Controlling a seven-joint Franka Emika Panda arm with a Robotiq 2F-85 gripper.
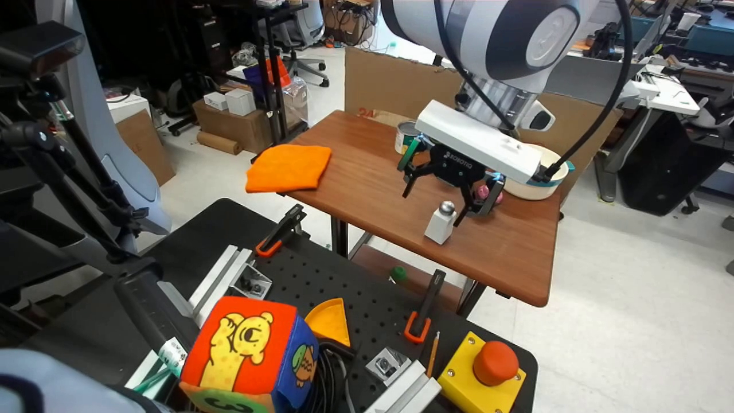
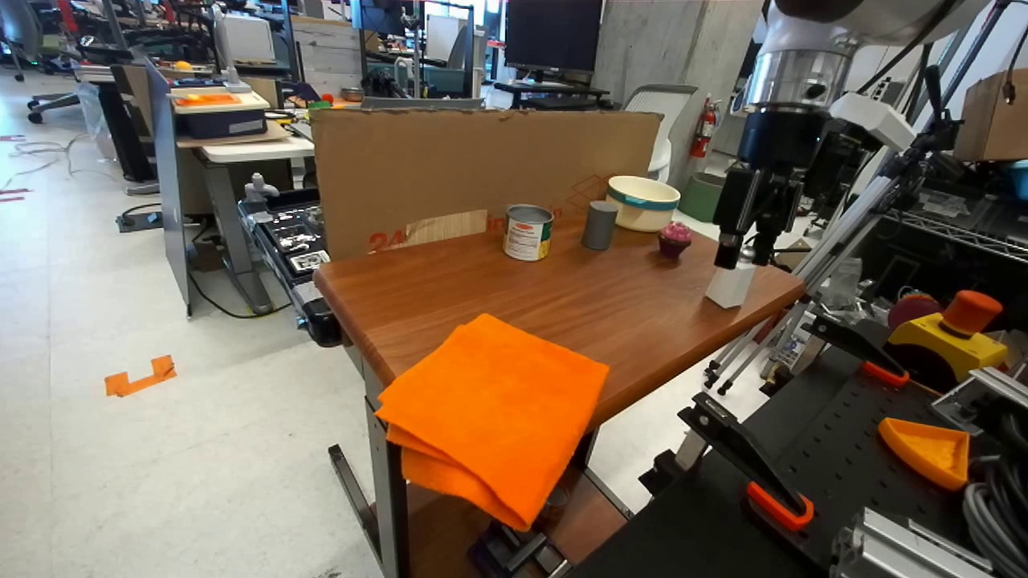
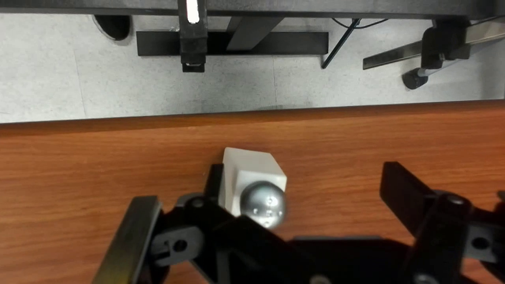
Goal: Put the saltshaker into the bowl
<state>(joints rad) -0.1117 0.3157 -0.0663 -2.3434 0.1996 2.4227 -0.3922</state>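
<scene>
Arm (image 1: 493,43) hangs over the table (image 1: 367,189) from above, wrist lowest, gripper (image 3: 303,173) pointing down; white bar (image 1: 479,140) mounted across the wrist, slanting in an exterior view; black fingers (image 3: 408,193) spread well apart; saltshaker (image 3: 256,165) stands upright on the table close to one long edge, in the gap between them, right beside one finger and well clear of the other; can't tell if that nearer finger touches it.

Materials: saltshaker body smooth white, four-sided, tapering upward; cap (image 3: 262,203) shiny metal, ball-shaped, dotted on top; table reddish-brown, streaky wood grain, rounded corners; bowl (image 2: 642,215) cream, smooth, round, teal band round its wall, seen in both exterior views; stands by the cardboard sheet (image 2: 482,160), well apart from the saltshaker; plain grey cup (image 2: 600,226), cylindrical, near the bowl; cupcake (image 2: 675,239), lumpy pink top, dark base, between bowl and saltshaker; tin can (image 2: 528,241), metal rim, printed label; orange cloth (image 2: 498,401), soft, folded, draped over the table's end; black board (image 1: 327,281) near the table, rows of round holes.
</scene>
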